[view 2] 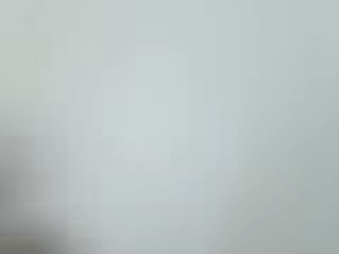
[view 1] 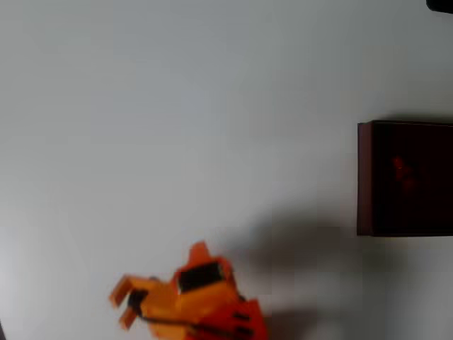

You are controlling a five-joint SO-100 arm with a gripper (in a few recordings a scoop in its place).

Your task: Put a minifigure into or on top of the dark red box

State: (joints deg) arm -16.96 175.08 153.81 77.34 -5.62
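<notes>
Overhead view: large maroon thin-walled box (view 1: 368,177) at 3 o'clock on white worktop (view 1: 177,106), tiny red minifigure (view 1: 403,172) faintly inside. Orange gripper (view 1: 122,307) at 7 o'clock, fingers (view 1: 119,290) parted, holding nothing.

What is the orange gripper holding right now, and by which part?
Nothing. The gripper has its fingers apart over bare table, and the minifigure lies inside the dark red box.
</notes>
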